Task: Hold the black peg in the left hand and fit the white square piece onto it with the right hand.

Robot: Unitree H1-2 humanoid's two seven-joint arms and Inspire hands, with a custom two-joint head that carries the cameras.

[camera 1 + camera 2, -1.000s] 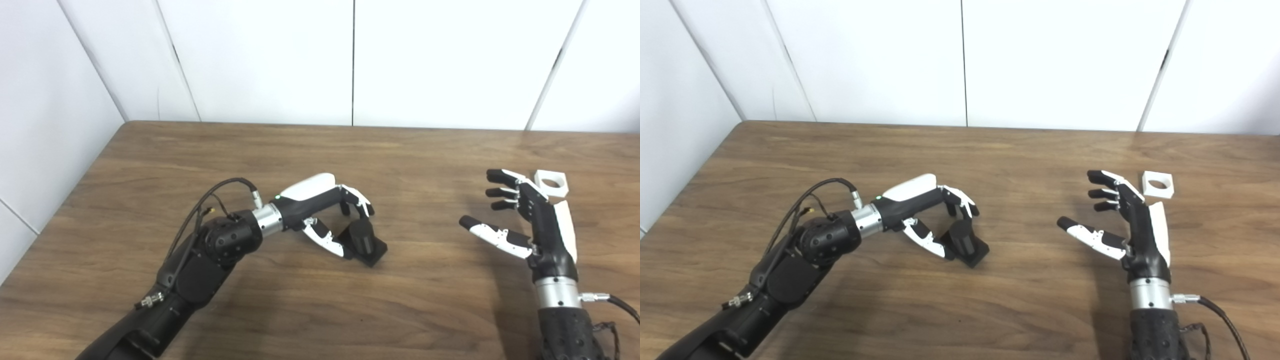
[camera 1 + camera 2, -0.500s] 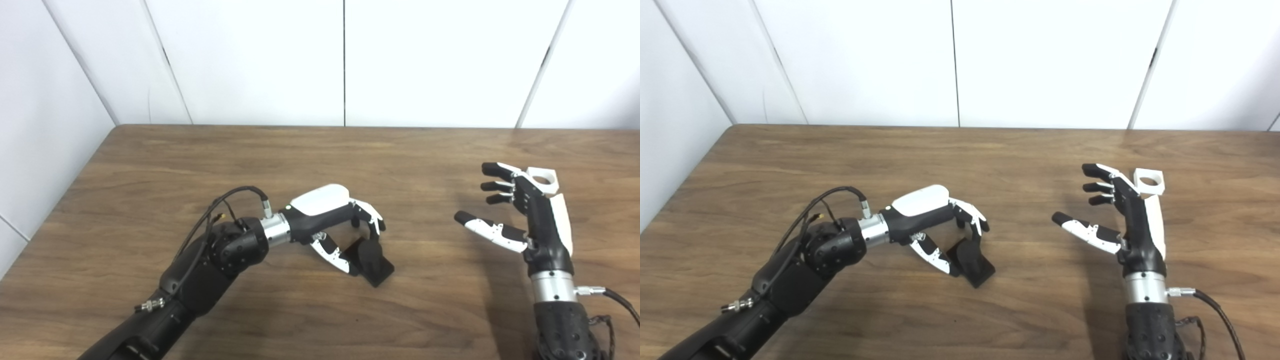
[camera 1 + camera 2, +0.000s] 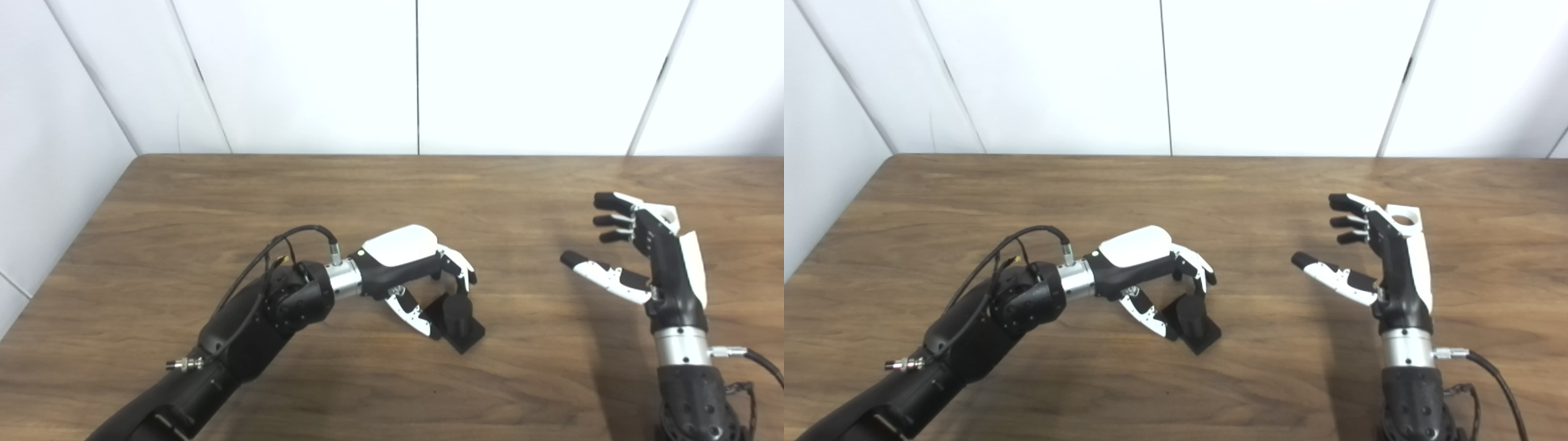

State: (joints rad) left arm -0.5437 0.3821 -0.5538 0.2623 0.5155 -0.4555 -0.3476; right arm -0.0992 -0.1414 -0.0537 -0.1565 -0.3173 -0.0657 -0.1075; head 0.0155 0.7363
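Only the first step of the task is seen to be finished. The one black peg, a short cylinder on a square base, is found on the desk near its middle, and the left hand is curled over it, its fingers arched above the cylinder and the thumb set against the base on the near side. The peg is already pinched; the base appears to be resting on the wood, so no lift is judged to have been made. The one white square piece, with a round hole through it, is seen far to the right, just behind the right hand and partly hidden by it. That hand is spread wide with nothing in it, palm turned toward the middle. What is left, by this judgement: the peg is to be kept held, the white piece taken up, and the hole brought over the cylinder. Two hands, one peg and one white piece are counted.
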